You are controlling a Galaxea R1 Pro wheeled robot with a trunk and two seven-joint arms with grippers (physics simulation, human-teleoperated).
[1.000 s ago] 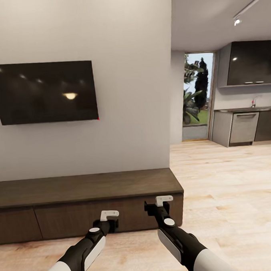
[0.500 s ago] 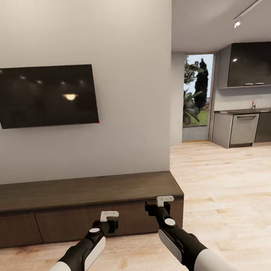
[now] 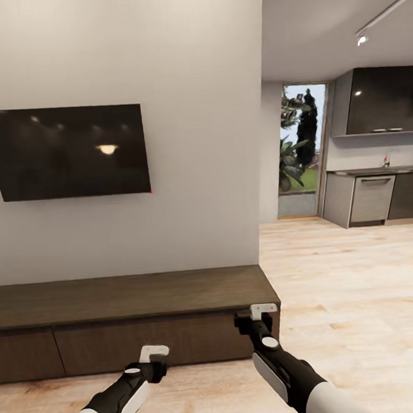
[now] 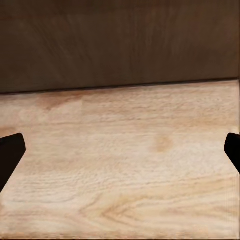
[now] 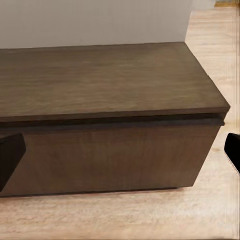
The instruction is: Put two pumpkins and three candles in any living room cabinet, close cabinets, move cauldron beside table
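Both end effectors hang low before the cabinet in the head view: the left end effector over the floor just short of the unit's front, the right end effector level with its right end; from this view I cannot tell how either pair of fingers stands. That long, dark-brown cabinet runs along a pale wall under a black wall-mounted television, its flat fronts all flush and its top bare. Light wood flooring stretches right toward a kitchen with grey units and a glazed door showing greenery. From the left wrist view, dark fingertips sit at opposite edges of the frame, spread wide with nothing between them, above floorboards that meet the cabinet's base. From the right wrist view, the fingertips are likewise wide apart and hold nothing, facing the cabinet's right end, whose front is flush beneath the overhanging top.
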